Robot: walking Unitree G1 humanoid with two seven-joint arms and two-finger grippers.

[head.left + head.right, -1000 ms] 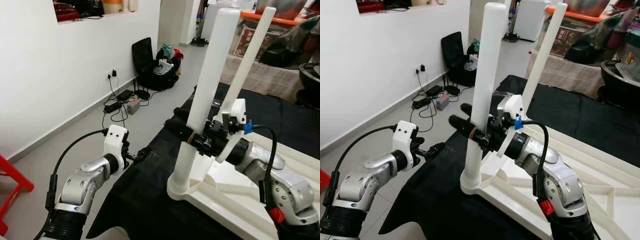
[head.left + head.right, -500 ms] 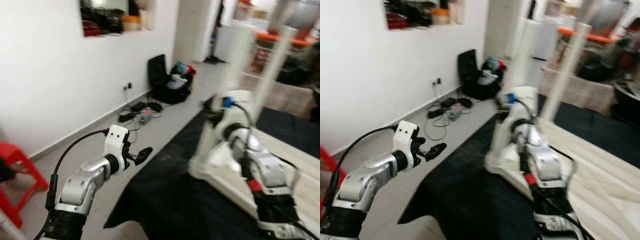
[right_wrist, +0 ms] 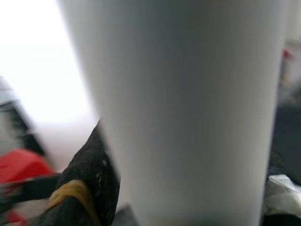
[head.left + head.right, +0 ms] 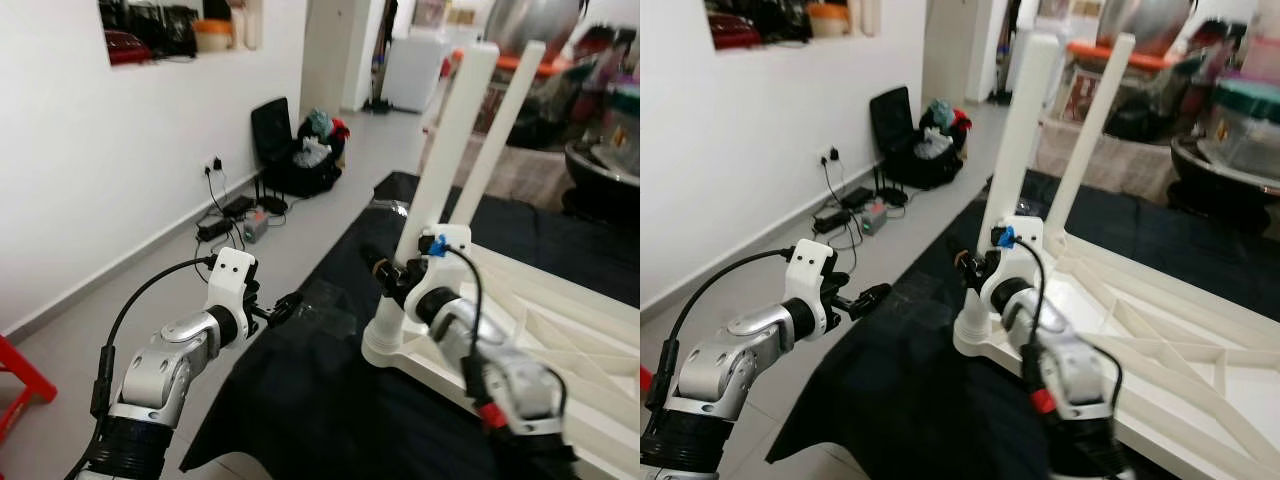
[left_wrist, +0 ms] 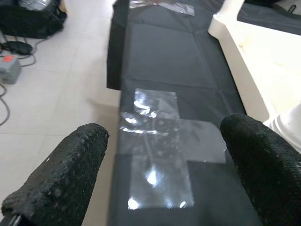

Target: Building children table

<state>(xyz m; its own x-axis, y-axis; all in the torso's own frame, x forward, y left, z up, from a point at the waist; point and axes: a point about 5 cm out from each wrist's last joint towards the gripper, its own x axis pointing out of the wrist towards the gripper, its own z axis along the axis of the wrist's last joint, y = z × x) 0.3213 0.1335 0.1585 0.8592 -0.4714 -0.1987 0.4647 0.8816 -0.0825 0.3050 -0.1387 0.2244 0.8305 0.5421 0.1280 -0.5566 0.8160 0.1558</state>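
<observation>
On the floor: a white children's table (image 4: 560, 330) lies upside down on a black mat (image 4: 300, 400), its underside ribs facing up.
Legs: two white legs stand up from the frame; the near leg (image 4: 445, 170) rises from the corner socket (image 4: 385, 345) at about 7 o'clock of the frame, and a thinner-looking far leg (image 4: 505, 125) stands just behind it toward 1 o'clock.
Long axis: the near leg runs almost straight up, leaning slightly toward 1 o'clock.
Right hand: the right hand (image 4: 395, 275) is closed around the near leg low down, just above the socket; the right wrist view has the leg pressed between its black fingers (image 3: 89, 174).
Left hand: the left hand (image 4: 280, 305) hangs empty at 9 o'clock of the leg, well apart from it, fingers (image 5: 70, 174) spread wide over a taped patch of the mat.
Nearer arm: the right arm, already on the leg.
Judgement: seating this leg in its socket looks like the step in hand, so any push should follow the leg's axis downward.
</observation>
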